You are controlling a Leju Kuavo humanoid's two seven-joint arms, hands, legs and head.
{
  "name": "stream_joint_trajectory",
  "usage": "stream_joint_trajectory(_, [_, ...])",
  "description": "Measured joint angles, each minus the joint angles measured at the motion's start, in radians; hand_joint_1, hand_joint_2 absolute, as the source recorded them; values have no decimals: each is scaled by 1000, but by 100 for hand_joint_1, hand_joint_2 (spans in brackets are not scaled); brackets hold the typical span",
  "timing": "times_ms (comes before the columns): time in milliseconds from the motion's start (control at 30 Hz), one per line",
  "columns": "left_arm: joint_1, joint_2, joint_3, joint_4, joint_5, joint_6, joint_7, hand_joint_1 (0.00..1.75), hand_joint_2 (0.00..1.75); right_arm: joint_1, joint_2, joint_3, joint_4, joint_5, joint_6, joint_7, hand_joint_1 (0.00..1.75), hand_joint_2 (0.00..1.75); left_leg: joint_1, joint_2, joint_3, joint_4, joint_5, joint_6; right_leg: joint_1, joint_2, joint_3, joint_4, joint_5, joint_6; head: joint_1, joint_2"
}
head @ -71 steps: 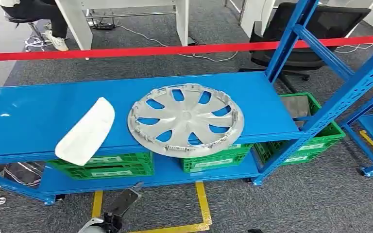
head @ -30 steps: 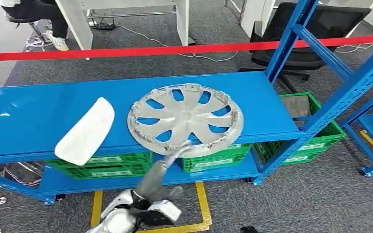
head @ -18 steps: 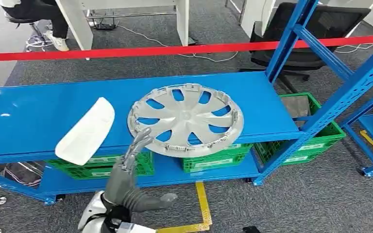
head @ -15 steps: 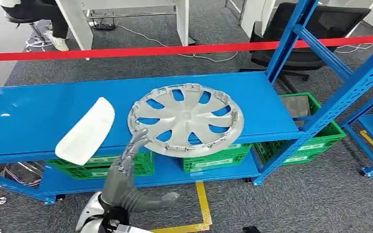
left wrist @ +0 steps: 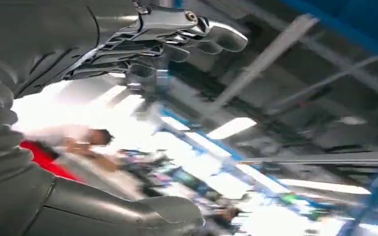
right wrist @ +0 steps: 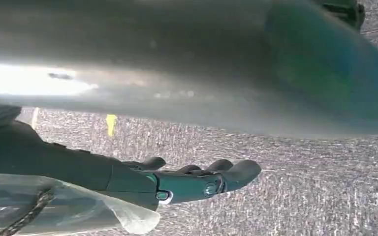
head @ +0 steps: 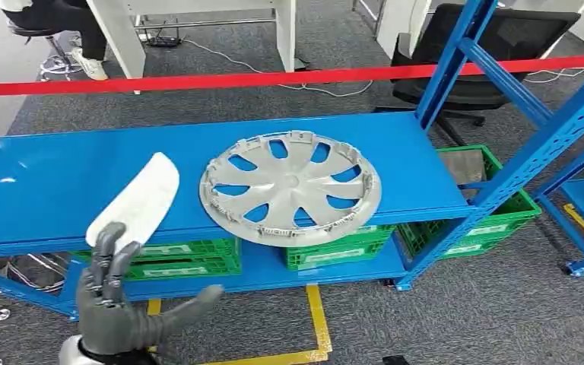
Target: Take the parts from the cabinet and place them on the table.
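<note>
Two parts lie on the blue cabinet shelf point(head: 53, 182): a silver wheel cover point(head: 290, 187) at frame centre, then a smaller white panel point(head: 134, 206) to its left. At lower left, the left hand point(head: 114, 308) is raised below the panel, fingers spread, holding nothing. The right hand point(right wrist: 187, 183) hangs over carpet, fingers loosely extended and empty.

Green crates point(head: 334, 247), red tape point(head: 274, 77)

The left hand point(head: 114, 308) is raised, empty, its fingers point(head: 107, 251) spread just below the white curved part point(head: 134, 205) on the blue shelf point(head: 53, 186). The silver wheel cover point(head: 290, 186) lies beyond, right of the fingers.
</note>
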Motion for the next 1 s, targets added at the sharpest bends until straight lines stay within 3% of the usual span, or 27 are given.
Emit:
stream_joint_trajectory(67, [33, -17, 61, 2, -4, 0, 4, 0, 175, 2, 2, -1, 0, -8, -2, -1, 0, 0, 0, 0, 0, 0, 0, 0, 0, 0, 0, 0, 0, 0, 0, 0])
stream_joint_trajectory(167, [57, -20, 114, 27, -2, 2, 56, 0, 175, 3, 3, -2, 0, -10, 32, -2, 0, 0, 0, 0, 0, 0, 0, 0, 0, 0, -1, 0, 0, 0, 0, 0])
stream_joint_trajectory(267, [67, -17, 128, 81, 104, -4, 118, 0, 175, 5, -3, -2, 5, -13, 73, -5, 0, 0, 0, 0, 0, 0, 0, 0, 0, 0, 0, 0, 0, 0, 0, 0])
stream_joint_trajectory(400, [71, -11, 156, 160, 395, -122, 104, 0, 175, 7, -4, -2, 10, -24, 79, -5, 0, 0, 0, 0, 0, 0, 0, 0, 0, 0, 0, 0, 0, 0, 0, 0])
stream_joint_trajectory(500, [74, -20, 203, 221, 533, -258, 60, 0, 175, 9, -4, -2, 10, -32, 78, -5, 0, 0, 0, 0, 0, 0, 0, 0, 0, 0, 0, 0, 0, 0, 0, 0])
stream_joint_trajectory(567, [74, -34, 240, 263, 554, -315, 41, 0, 175, 10, -4, -2, 10, -34, 78, -6, 0, 0, 0, 0, 0, 0, 0, 0, 0, 0, 0, 0, 0, 0, 0, 0])
stream_joint_trajectory(667, [74, -47, 286, 313, 552, -349, 32, 0, 175, 10, -4, -2, 11, -35, 79, -6, 0, 0, 0, 0, 0, 0, 0, 0, 0, 0, -1, 0, 0, 0, 0, 0])
stream_joint_trajectory(1000, [59, -67, 323, 379, 507, -348, 24, 0, 175, 10, -5, -2, 14, -26, 83, -7, 0, 0, 0, 0, 0, 0, 0, 0, 0, 0, 0, 0, 0, 0, 0, 0])
